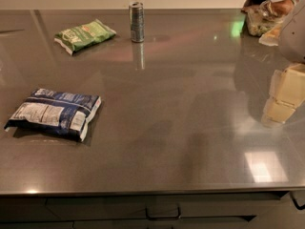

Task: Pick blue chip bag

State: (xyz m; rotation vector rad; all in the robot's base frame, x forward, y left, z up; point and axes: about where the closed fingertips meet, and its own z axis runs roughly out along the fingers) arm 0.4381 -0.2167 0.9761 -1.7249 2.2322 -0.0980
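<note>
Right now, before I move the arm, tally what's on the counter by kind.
Chip bags: 2 (blue chip bag, green chip bag)
Drink cans: 1
Clear plastic food bags: 1, far right corner
Total: 4
The gripper sits at the right edge, apart from all of them.

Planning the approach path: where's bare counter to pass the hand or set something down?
Bare: the wide centre-to-front stretch between the blue chip bag and the hand at the right edge; also the strip between that bag and the green chip bag. Crowded: back right corner, packaged food; can at back centre.
</note>
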